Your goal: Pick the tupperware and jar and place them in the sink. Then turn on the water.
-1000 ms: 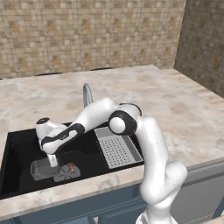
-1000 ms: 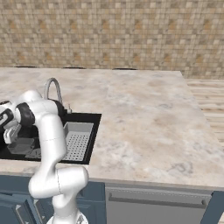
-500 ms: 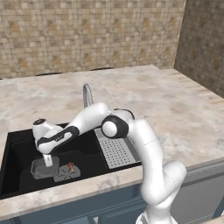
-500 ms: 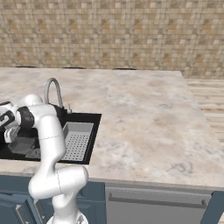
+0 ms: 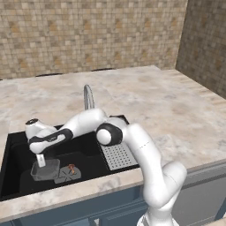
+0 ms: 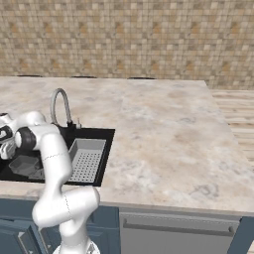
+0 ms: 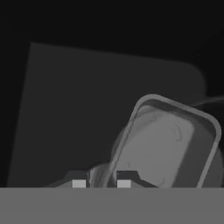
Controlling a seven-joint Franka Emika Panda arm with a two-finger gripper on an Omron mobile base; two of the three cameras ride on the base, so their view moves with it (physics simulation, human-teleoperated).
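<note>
Beige mosaic tiling backs a mottled beige stone worktop (image 5: pixel 145 95), into which the large black rectangular sink (image 5: pixel 17 150) is set; no writing or label can be read anywhere. From the left base view, a curved silver tap (image 5: pixel 88 96) rises behind the basin and a grey perforated tray insert (image 5: pixel 117 155) lies at its right side. The small grey semi-translucent rectangular tupperware (image 5: pixel 46 170) rests on the basin floor at the left, beside the round drain (image 5: pixel 67 173), where a small orange mark is too tiny to identify. The two-finger gripper (image 5: pixel 41 161) is lowered onto the box's left edge.

From the right base view, the same worktop is seen; the tupperware (image 6: pixel 22 165) is partly hidden by the white arm, and the gripper is cut off at the left edge.

From the hand view, the tupperware (image 7: pixel 168 144) lies tilted on the dark floor, its wall between the narrowly parted fingertips (image 7: pixel 124 180); whether it is actually pinched cannot be told.
</note>
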